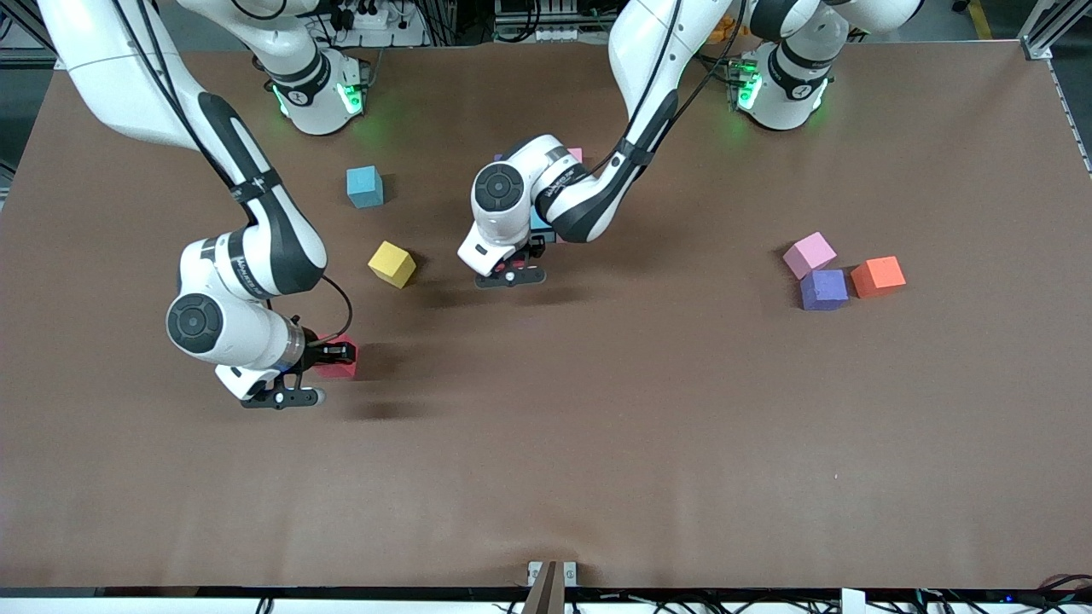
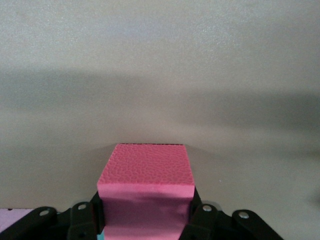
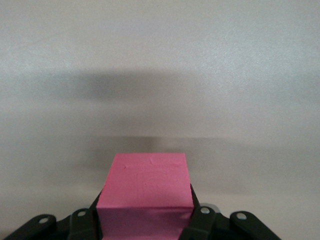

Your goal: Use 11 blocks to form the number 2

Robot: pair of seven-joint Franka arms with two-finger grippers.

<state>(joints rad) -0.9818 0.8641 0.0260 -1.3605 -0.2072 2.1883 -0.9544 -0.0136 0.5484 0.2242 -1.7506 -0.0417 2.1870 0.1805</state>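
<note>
Left gripper: clenched on pink-red block, held over table centre, near partly hidden cubes under arm.
Right gripper: clenched on red block toward right arm's end of table.
Loose cubes: blue block, yellow block; pink block, purple block, orange block clustered toward left arm's end.

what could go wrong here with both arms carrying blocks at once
1. The left pincer grips its pink block squarely between both fingers; the cube could still pivot or slip before placement.
2. That arm hides the started cluster in the front view, so the block may land misaligned or knock placed cubes.
3. The right pincer also holds a red block; heading to the cluster together, the arms might collide.
</note>
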